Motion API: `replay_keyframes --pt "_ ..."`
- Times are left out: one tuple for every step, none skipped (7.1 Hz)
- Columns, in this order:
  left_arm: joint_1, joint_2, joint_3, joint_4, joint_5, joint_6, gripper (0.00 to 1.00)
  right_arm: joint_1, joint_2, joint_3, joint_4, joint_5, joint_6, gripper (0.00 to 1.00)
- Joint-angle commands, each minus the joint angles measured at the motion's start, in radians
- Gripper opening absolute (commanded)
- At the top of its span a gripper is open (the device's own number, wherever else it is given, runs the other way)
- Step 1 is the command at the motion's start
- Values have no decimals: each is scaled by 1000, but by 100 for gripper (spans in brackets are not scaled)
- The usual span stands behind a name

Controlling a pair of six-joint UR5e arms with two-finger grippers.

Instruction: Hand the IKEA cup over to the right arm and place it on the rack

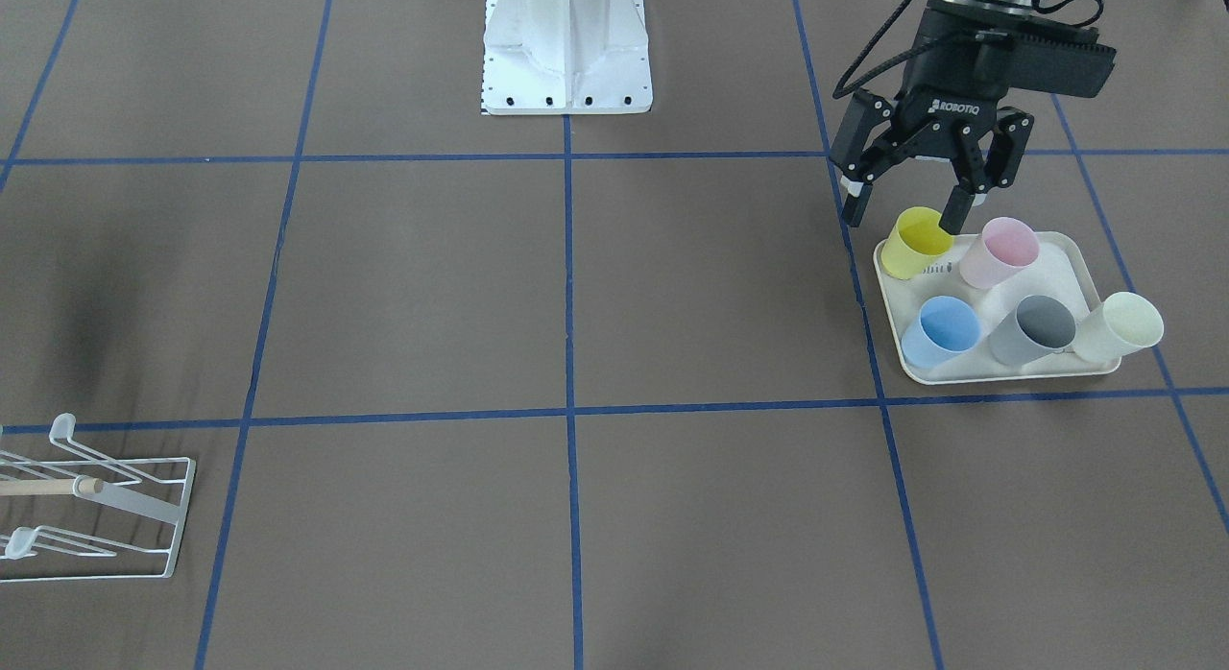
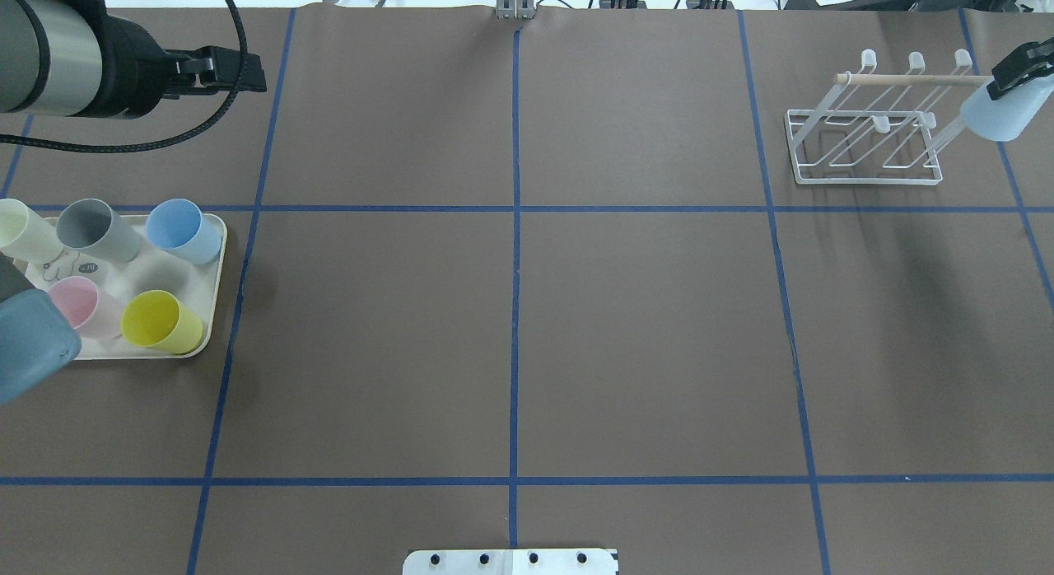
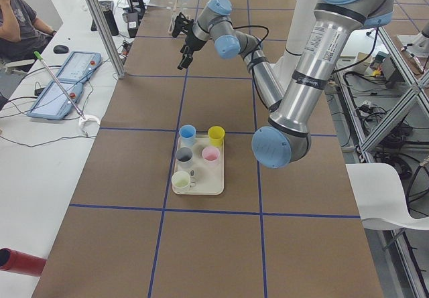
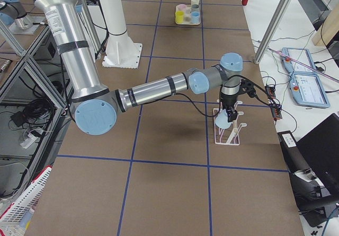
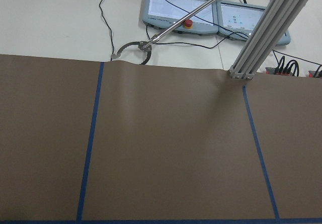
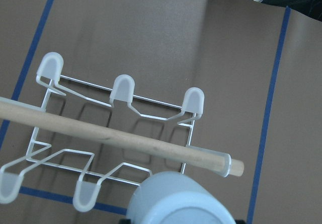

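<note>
As I look from across the bench (image 1: pixel 672 296), my left tool (image 1: pixel 904 212) hangs spread wide over the far left corner of a cream tray (image 1: pixel 888 310), gripping nothing. One fingertip overlaps the rim of a yellow cup (image 1: pixel 912 252), and I cannot tell whether it touches. A pink cup (image 1: pixel 1000 251) stands beside the yellow one. A blue cup (image 1: pixel 941 330), a grey cup (image 1: pixel 1033 329) and a cream cup (image 1: pixel 1119 326) fill the near row. The white wire rack (image 1: pixel 134 502) with its wooden dowel (image 1: pixel 38 488) sits well apart at the near left edge.

From overhead, my right tool (image 2: pixel 1019 71) is at the far right, pinching the base of a pale blue cup (image 2: pixel 992 118). The cup is tilted, mouth down toward the rack's right end, just beside the dowel's tip. One slanted wire meets its lower edge. Whether it sits on a peg I cannot tell.

From the left end, the tray lies mid-bench beside my near arm, and a person (image 3: pixel 20 17) sits at the far left.

From the right end, the pale blue cup is at the rack, below my right wrist.

My left wrist camera shows bench, blue tape lines (image 5: pixel 90 143) and a metal post (image 5: pixel 256 38).

My right wrist camera looks past the cup's base at the rack. Three rounded pegs (image 6: pixel 123 88) show in the far row and two in the near row, and the cup covers the near right corner beside the dowel's end.
</note>
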Motion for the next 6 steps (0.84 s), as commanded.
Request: replay_keyframes --pt "0 0 -1 0 0 0 100 -2 3 -12 1 -1 0 16" --pt "0 0 -1 -2 0 -2 100 -5 3 -15 1 -1 0 16" --pt "0 0 -3 -2 0 -2 100 -10 3 -20 1 -1 1 16" --pt "0 0 -3 -2 0 -2 100 -19 3 -23 1 -2 1 16" --pt "0 0 -3 -2 0 -2 100 -25 1 -25 1 -4 1 16" --pt "0 0 -3 -2 0 -2 100 -29 3 -31 1 -21 1 17"
